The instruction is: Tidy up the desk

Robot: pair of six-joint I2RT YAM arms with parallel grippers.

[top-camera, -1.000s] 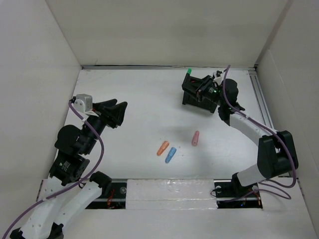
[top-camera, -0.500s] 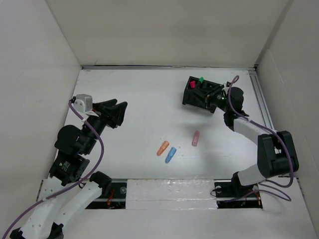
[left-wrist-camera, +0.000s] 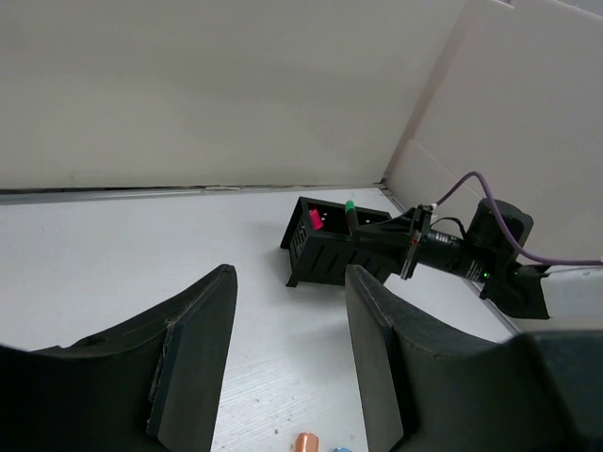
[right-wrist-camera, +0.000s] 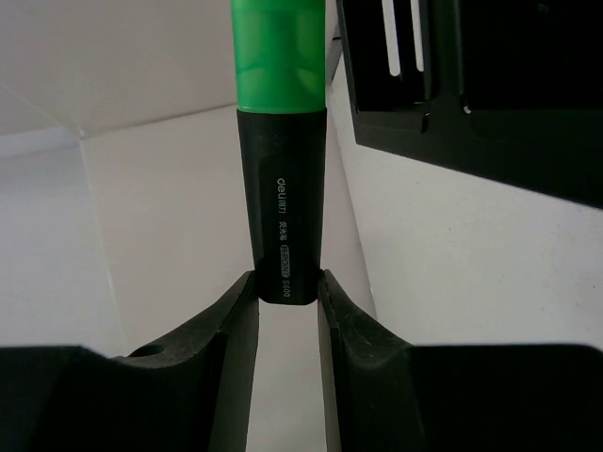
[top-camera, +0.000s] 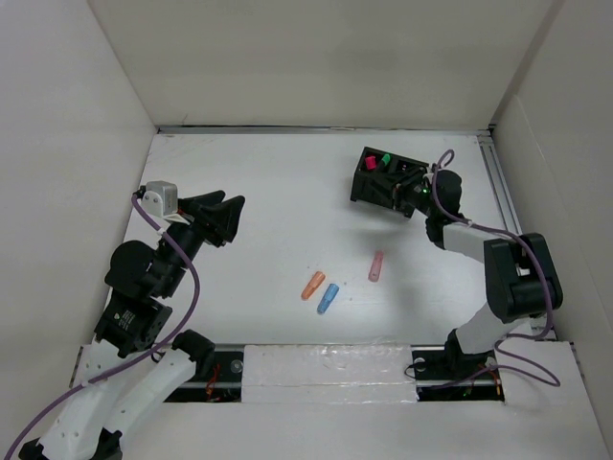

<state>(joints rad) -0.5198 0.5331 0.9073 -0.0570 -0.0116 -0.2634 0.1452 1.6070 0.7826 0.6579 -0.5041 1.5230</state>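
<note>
The white desk (top-camera: 278,201) carries a black two-compartment holder (top-camera: 381,182) at the back right. My right gripper (top-camera: 407,182) is shut on a green highlighter (right-wrist-camera: 280,141), its fingers (right-wrist-camera: 236,320) pinching the black rear end. The highlighter's green cap (top-camera: 386,159) shows over the holder's top, next to a red marker (top-camera: 370,164) standing in it. In the left wrist view the green cap (left-wrist-camera: 350,207) pokes above the holder (left-wrist-camera: 330,250). My left gripper (top-camera: 225,218) is open and empty above the desk's left part.
An orange marker (top-camera: 313,285), a blue marker (top-camera: 329,298) and a pink marker (top-camera: 375,265) lie loose on the desk's middle front. White wall panels stand on three sides. A metal rail (top-camera: 501,192) runs along the right edge.
My right gripper has carried the green highlighter from beyond the holder's far left corner to over the holder's top and lowered it. The red marker came into view. The left arm has not moved.
</note>
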